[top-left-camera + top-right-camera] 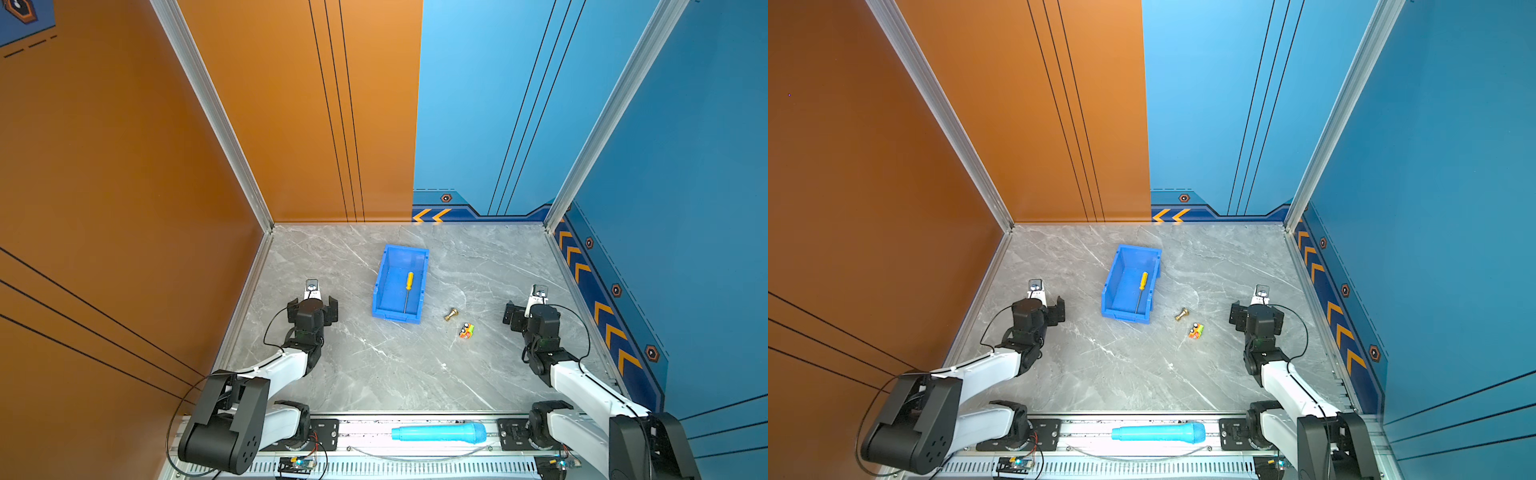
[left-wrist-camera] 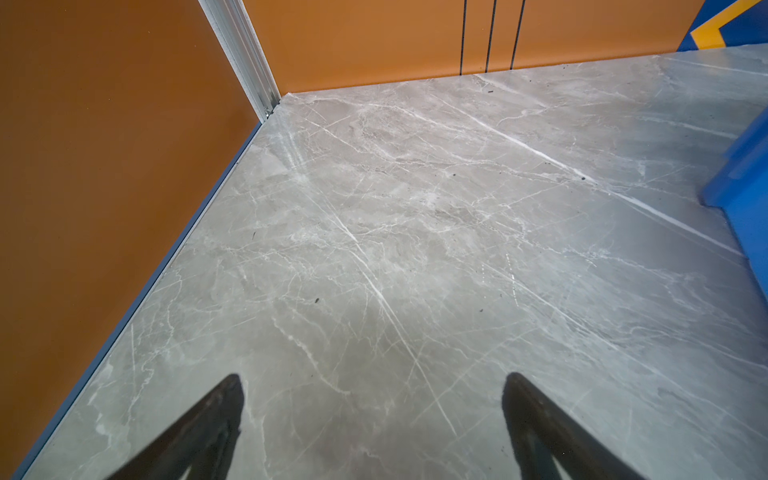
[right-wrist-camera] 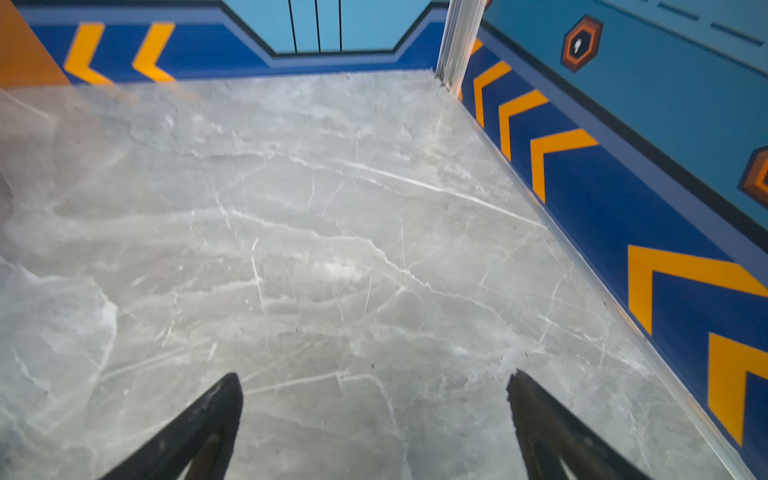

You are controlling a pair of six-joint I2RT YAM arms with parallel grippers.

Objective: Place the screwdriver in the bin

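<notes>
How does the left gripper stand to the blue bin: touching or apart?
Apart. In a top view, bare table lies between the left gripper and the bin; its jaws stand open and empty.

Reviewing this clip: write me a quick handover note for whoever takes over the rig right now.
Left gripper: open, empty, over the table left of the bin.
Right gripper: open, empty, on the bin's right.
Screwdriver: lying inside the bin, handle toward the back.
Done: screwdriver is in the bin.
Left: nothing apparent; the brass fitting on the table is not part of the job.
</notes>
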